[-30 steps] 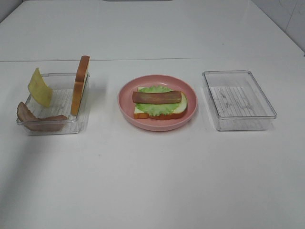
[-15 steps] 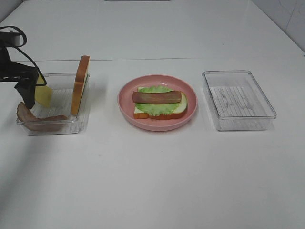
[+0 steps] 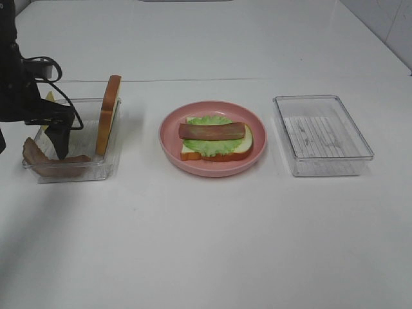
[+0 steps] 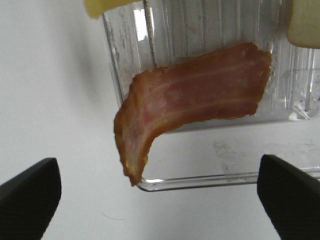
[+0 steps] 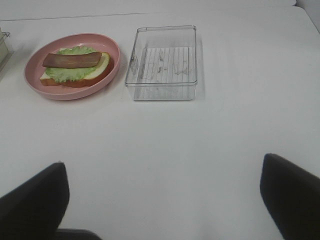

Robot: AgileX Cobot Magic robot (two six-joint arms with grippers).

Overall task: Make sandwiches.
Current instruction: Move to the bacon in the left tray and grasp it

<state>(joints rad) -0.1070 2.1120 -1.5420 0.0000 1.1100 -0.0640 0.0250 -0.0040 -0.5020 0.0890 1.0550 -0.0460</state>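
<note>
Left claw [image 4: 160, 200] is wide open with nothing in it, hanging right over the bacon strip [image 4: 195, 100] that flops over the rim of the tray [image 4: 200, 181]. Just past it in that tray: cheese [image 4: 102, 6] and a bread slice [image 3: 111, 116] on edge. Further off, the half-built sandwich [image 3: 215, 138] on the pink plate [image 3: 166, 138]. Right claw [image 5: 162, 200] open too, empty, well back from the plate

1. Swung in from the left edge, where nothing showed a second ago: left gripper [image 4: 160, 197], jaws spread wide.
2. Now directly beneath the spread fingers: bacon strip [image 4: 195, 100], previously uncovered.
3. Now mostly hidden behind the wrist: cheese slice [image 3: 49, 96], just beyond the fingertips.
</note>
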